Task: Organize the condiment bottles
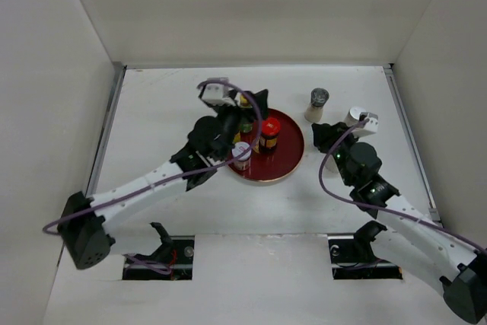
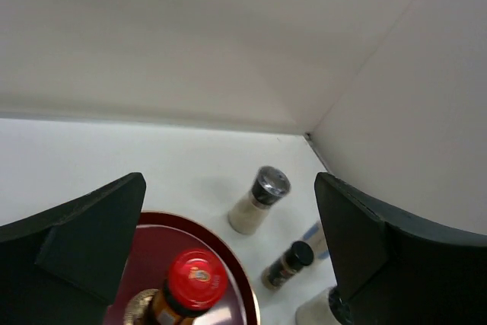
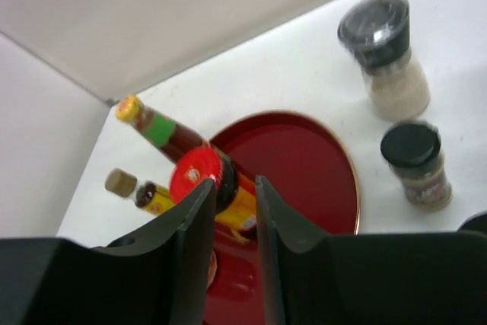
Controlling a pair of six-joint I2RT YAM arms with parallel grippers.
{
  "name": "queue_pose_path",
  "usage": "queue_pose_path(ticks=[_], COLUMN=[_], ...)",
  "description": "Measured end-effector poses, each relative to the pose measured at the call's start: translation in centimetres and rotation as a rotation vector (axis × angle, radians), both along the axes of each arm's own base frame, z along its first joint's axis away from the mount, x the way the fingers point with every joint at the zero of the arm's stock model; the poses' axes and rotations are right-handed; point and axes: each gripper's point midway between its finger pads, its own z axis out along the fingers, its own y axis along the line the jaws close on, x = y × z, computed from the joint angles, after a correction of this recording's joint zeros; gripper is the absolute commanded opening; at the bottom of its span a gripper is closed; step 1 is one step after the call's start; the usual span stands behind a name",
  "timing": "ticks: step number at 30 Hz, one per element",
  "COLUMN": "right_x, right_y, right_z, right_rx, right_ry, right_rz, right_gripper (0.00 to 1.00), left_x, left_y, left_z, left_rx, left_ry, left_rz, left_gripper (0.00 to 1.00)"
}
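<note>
A round dark-red tray [image 1: 283, 159] holds a red-lidded dark jar [image 1: 268, 133], a white-capped jar [image 1: 241, 155] and a slim yellow-capped, green-labelled bottle [image 3: 156, 129]. My left gripper [image 1: 245, 116] hovers open over the tray's far left, its fingers [image 2: 84, 234] wide apart above the red-lidded jar [image 2: 196, 279]. Right of the tray stand a grey-capped shaker [image 1: 318, 104], a small dark-capped jar [image 3: 417, 161] and a white cylinder [image 1: 354, 117]. My right gripper [image 3: 234, 184] is slightly open and empty, just right of the tray [image 3: 304, 173] and pointing at the red-lidded jar [image 3: 199, 176].
A tan-capped small bottle [image 3: 129, 188] leans beside the slim bottle on the tray's far left. White walls enclose the table on three sides, the back right corner [image 2: 307, 136] close behind the shaker [image 2: 260, 199]. Purple cables loop over both arms.
</note>
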Motion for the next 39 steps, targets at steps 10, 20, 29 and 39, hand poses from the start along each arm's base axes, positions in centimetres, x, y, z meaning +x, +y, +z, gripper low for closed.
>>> queue_pose_path(ticks=[10, 20, 29, 39], right_x=[8.0, 16.0, 18.8, 20.1], right_y=[-5.4, -7.2, -6.3, -5.1], right_z=[2.6, -3.2, -7.8, -9.2], right_rx=[-0.186, -0.398, -0.493, -0.523], right_ry=[0.164, 0.440, 0.574, 0.589], right_rz=[-0.220, -0.241, -0.192, -0.163], right_gripper=[0.96, 1.00, 1.00, 0.54], left_x=[-0.5, -2.3, -1.8, -1.5], left_y=[15.8, 20.1, 18.8, 18.4], left_z=[-12.0, -24.6, -25.6, -24.6], left_rx=[-0.043, -0.021, -0.069, -0.103], left_ry=[0.165, 0.387, 0.372, 0.339], left_rz=[0.327, 0.433, 0.391, 0.373], left_gripper=[0.97, 1.00, 1.00, 1.00])
